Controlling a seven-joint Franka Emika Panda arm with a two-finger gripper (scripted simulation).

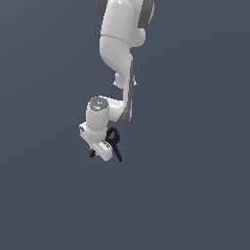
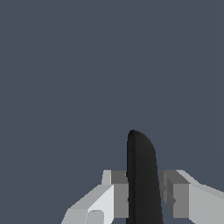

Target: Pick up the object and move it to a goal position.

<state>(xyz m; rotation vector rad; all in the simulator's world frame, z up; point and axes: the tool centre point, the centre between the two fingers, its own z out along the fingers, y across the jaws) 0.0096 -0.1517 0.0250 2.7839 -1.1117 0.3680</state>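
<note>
The object (image 1: 116, 146) is a thin black clamp with slim legs and a tiny red mark at its top. It sits at the white gripper (image 1: 104, 153) at the end of the arm, sticking out on the exterior view's right, with a small black tip showing on the other side. In the wrist view the object (image 2: 141, 175) is a dark rounded blade between the two grey fingers (image 2: 117, 194). The gripper (image 2: 142, 199) is shut on it, with both pads against its sides. Part of the object is hidden behind the hand in the exterior view.
The white arm (image 1: 117, 53) comes down from the top of the exterior view. All around is a plain dark blue-grey ground (image 1: 195, 195) with no other objects, edges or goal marker in sight.
</note>
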